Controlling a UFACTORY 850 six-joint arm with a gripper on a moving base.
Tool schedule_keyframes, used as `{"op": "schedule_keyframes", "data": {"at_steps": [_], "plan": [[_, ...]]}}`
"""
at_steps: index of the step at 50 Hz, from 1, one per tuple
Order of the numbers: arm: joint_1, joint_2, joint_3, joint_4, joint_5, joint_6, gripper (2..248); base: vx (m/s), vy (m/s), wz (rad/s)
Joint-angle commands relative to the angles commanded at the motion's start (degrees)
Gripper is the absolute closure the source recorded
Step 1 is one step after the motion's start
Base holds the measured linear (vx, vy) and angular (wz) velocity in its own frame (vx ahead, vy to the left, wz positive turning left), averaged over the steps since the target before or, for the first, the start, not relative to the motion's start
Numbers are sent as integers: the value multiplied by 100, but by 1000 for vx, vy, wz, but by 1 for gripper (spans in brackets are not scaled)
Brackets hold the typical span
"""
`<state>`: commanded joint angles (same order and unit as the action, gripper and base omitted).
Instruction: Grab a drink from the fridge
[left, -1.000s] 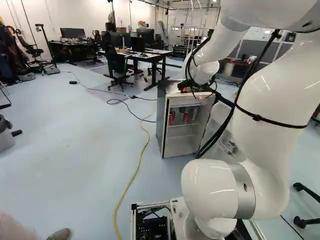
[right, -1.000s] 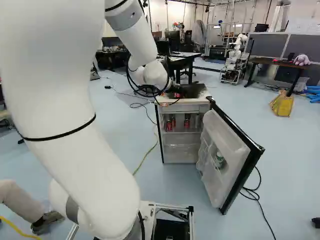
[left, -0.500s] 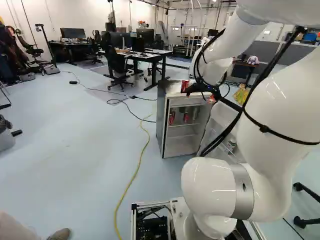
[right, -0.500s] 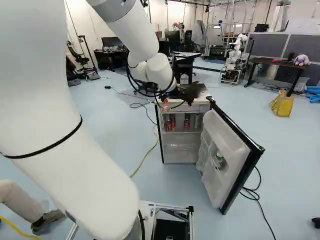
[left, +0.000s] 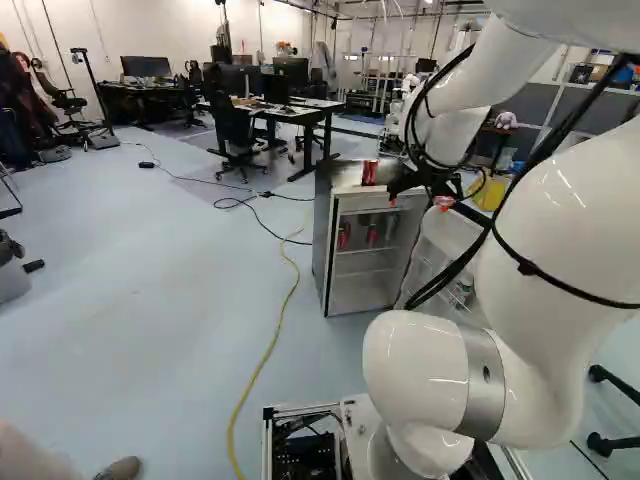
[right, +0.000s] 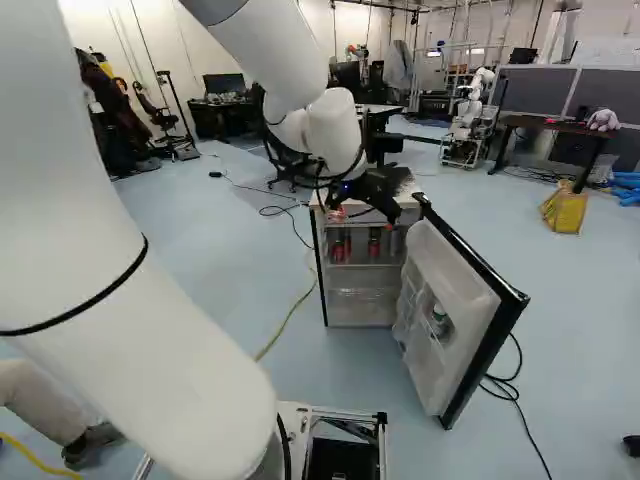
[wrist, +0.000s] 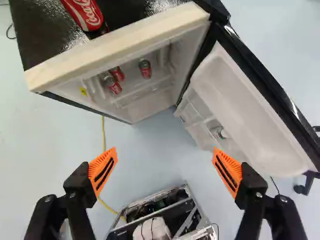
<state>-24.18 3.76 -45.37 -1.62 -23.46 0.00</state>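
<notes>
Lettering on the red can (wrist: 82, 14) atop the fridge (wrist: 120, 44).
Wrist view: white script on this can reads "Coca-Cola"; the pale marks on the red cans (wrist: 145, 70) inside, and any print on the yellow label (wrist: 83, 92) near them, are too small to read.

Stands open as a small fridge (left: 322, 240), holds three upright red cans (wrist: 145, 69) on a shelf (right: 365, 265), bears another red can (left: 370, 172) upright on top.
</notes>
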Motion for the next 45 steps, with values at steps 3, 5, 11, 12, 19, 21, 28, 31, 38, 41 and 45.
{"op": "schedule_keyframes", "data": {"at_steps": [3,5,11,12,19,21,28,31,38,41,45], "plan": [[-64,19,-31,0,-178,0,3,0,0,0],[-106,32,-52,0,-294,0,3,0,0,0],[-235,67,-118,0,-589,0,3,0,0,0],[-256,72,-129,0,-628,0,3,0,0,0],[-404,99,-223,0,-800,0,3,0,0,0],[-444,102,-253,0,-818,0,3,0,0,0],[-581,101,-371,0,-844,0,3,0,0,0],[-637,96,-426,0,-846,0,3,0,0,0],[-763,74,-562,0,-846,0,3,0,0,0],[-816,51,-623,0,-846,0,3,0,0,0],[-884,-11,-707,0,-846,0,3,0,0,0]]}}
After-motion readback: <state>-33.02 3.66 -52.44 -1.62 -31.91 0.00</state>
